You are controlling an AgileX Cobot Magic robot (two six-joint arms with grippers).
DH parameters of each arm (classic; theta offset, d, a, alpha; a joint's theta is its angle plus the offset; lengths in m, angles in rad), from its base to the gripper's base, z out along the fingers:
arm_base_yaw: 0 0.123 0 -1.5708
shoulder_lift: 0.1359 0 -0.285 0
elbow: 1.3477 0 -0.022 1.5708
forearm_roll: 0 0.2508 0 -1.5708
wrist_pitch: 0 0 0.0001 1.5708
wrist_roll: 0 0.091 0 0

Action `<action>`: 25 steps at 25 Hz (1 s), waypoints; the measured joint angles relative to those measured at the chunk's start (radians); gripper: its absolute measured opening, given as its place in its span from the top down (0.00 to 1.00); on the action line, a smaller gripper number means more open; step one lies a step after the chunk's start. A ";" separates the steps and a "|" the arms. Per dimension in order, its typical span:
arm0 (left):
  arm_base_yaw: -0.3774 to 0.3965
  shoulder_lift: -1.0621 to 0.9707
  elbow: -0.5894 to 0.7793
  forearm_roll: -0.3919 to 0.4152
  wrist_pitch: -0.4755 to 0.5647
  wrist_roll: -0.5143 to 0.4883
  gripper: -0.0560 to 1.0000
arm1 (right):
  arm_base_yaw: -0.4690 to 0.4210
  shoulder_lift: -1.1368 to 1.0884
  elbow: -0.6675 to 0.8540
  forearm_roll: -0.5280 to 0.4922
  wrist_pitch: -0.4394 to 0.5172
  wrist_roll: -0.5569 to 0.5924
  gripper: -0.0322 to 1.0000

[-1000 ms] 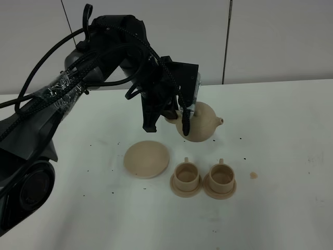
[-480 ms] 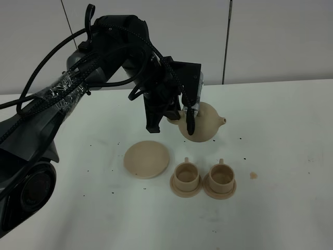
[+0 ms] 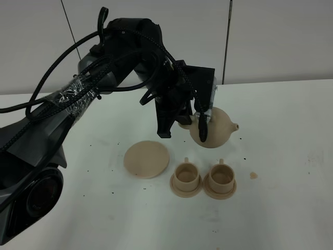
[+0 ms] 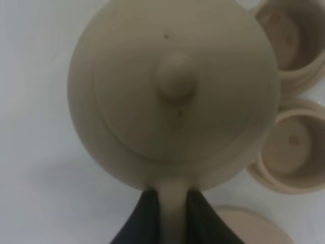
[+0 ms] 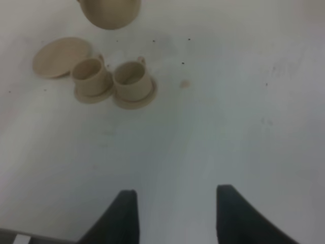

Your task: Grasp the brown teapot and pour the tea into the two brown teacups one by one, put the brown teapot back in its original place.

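**Item under inspection:** a pale tan, dome-shaped clay teapot [image 3: 216, 131] with a matt, unglazed-looking surface, a round lid with a small rounded knob, a loop handle and a short spout. It is held clear of the white table [image 3: 281, 130], behind the right teacup and short of the table's rear edge. Its long axis, from handle to spout, is laid roughly parallel to that rear edge. The spout is pointed toward the table's right edge. The body appears close to upright.

**Grip:** the left claw [image 3: 201, 129] is clenched on the teapot's handle. In the left wrist view the dark fingers [image 4: 148, 221] are seen pressed against either side of the thin handle strap.

**Cups:** the left teacup [image 3: 186, 174] and the right teacup [image 3: 221, 176], both small, pale tan and cylindrical, are set side by side toward the table's front edge. Each is on a matching round saucer, with its tiny handle turned toward the rear edge.

**Stand:** a flat, round, pale tan wide saucer [image 3: 147, 159] is laid just beside the left teacup, on its left, apart from the teapot.

**Other arm:** the right claw [image 5: 177, 216] is released, its dark jaws spread over the table surface.
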 joint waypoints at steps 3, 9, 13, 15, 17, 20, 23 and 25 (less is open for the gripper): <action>-0.009 0.000 0.000 0.004 0.000 -0.001 0.78 | 0.000 0.000 0.000 0.000 0.000 0.000 0.63; -0.030 0.000 0.000 0.023 0.000 -0.002 0.78 | 0.000 0.000 0.000 0.001 0.000 0.000 0.63; -0.048 0.000 0.000 0.062 0.000 -0.003 0.78 | 0.000 0.000 0.000 0.002 0.000 0.000 0.63; -0.058 0.000 0.000 0.082 0.000 -0.004 0.78 | 0.000 0.000 0.000 0.002 0.000 0.000 0.63; -0.064 0.000 0.000 0.095 0.000 -0.007 0.78 | 0.000 0.000 0.000 0.002 0.000 0.000 0.63; -0.068 0.000 0.000 0.106 0.000 -0.008 0.78 | 0.000 0.000 0.000 0.003 0.000 0.000 0.63; -0.068 0.000 0.000 0.108 0.000 -0.010 0.78 | 0.000 0.000 0.000 0.003 0.000 0.000 0.63; -0.068 0.000 0.000 0.106 0.000 -0.011 0.78 | 0.000 0.000 0.000 0.003 0.000 0.000 0.63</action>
